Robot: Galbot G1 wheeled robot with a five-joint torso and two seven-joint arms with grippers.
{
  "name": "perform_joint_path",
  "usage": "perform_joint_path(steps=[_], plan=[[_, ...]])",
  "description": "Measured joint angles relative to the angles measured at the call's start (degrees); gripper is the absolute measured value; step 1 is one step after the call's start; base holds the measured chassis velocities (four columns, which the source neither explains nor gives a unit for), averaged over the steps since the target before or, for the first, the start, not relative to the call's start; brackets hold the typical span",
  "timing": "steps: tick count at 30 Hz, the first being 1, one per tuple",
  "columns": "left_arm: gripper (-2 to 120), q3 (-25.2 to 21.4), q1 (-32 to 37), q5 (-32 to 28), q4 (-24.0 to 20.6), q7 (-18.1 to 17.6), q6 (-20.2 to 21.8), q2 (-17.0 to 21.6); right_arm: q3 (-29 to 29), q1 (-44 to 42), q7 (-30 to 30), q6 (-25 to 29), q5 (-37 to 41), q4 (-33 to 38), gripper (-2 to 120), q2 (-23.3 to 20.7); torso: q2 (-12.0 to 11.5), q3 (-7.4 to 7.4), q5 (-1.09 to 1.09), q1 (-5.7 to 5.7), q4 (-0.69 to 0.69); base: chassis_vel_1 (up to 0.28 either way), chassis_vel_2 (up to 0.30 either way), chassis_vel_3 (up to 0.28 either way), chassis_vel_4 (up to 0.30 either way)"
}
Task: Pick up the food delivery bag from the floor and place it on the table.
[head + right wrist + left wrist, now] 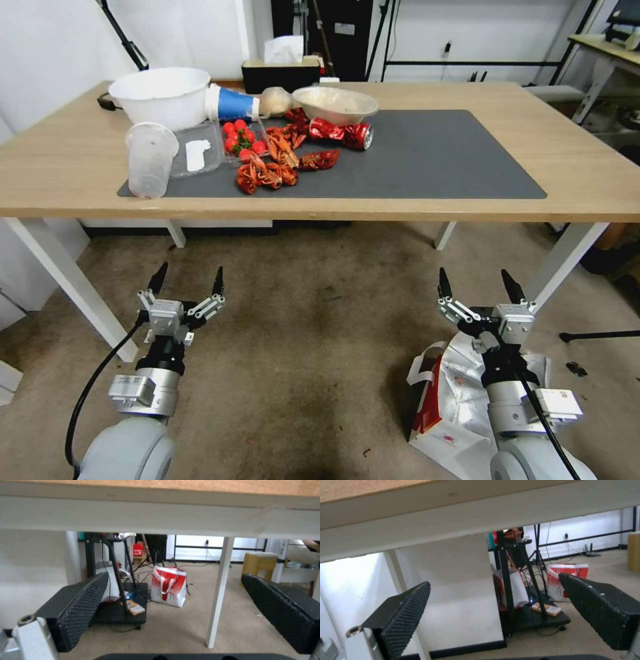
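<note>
Whereabouts of food delivery bag: down on floor, standing upright near front right leg of table, partly hidden beneath right arm. Not yet touched.

State of right gripper: hangs above far end of bag, fingers spread wide, nothing between them. State of left gripper: well apart from bag, over bare carpet near front left leg, likewise spread and empty.

Handling, as a judgement: looks soft and crumpled, with foil lining exposed, so likely to fold and sag rather than keep shape. Probably light if empty; cannot tell contents. Foil likely slippery, so pinching a flat panel risks a slide or a tear. Better taken by white strap handle, looped up at the bag's edge toward the robot's left. May swing and droop once off the carpet.

Likely landing spot: bare right half of dark mat, clear of food clutter toward left end of tabletop.
</note>
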Motion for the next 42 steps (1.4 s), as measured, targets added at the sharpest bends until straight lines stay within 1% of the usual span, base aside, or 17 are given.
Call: perform_joint_path(steps=[5,9,14,24,27,38,42], plan=[[97,0.1,0.0,0.0,0.0,0.0,0.1,-0.1,0.0,0.2,-0.1,0.0,0.0,-0.2,100,0.1,-0.9,-0.62,0.0,-0.28,0.01,0.0,0.0,0.0,0.0],[97,0.1,-0.1,0.0,0.3,0.0,0.1,-0.1,-0.1,0.1,-0.1,0.1,0.0,-0.6,100,0.2,-2.2,-1.45,0.0,-0.72,0.01,0.0,0.0,0.0,0.0],[97,0.1,-0.1,0.0,0.3,0.0,0.1,-0.2,-0.2,0.2,-0.2,0.1,-0.1,-0.7,100,0.2,-2.9,-2.0,0.0,-0.95,0.01,0.0,0.0,0.0,0.0],[97,0.1,-0.1,-0.1,0.1,0.1,0.3,-0.2,-0.1,0.6,-0.2,0.0,0.0,-1.1,100,0.3,-5.4,-3.81,0.0,-1.63,0.01,0.0,0.0,0.0,0.0],[97,0.1,-0.2,-0.1,0.2,0.1,0.3,-0.2,-0.1,0.6,-0.2,0.0,0.0,-1.1,100,0.3,-5.8,-4.07,-0.01,-1.75,0.01,0.0,0.0,0.0,0.0],[97,0.3,-0.4,-0.1,0.4,0.4,0.3,-0.4,-0.1,0.6,-0.3,0.4,0.0,-1.6,100,0.5,-8.7,-6.14,0.0,-2.52,0.0,0.0,0.0,0.0,0.0],[97,0.4,-0.4,-0.1,0.5,0.5,0.3,-0.4,-0.1,0.6,-0.3,0.4,-0.1,-1.6,100,0.5,-9.0,-6.43,0.0,-2.61,0.01,0.0,0.0,0.0,0.0]])
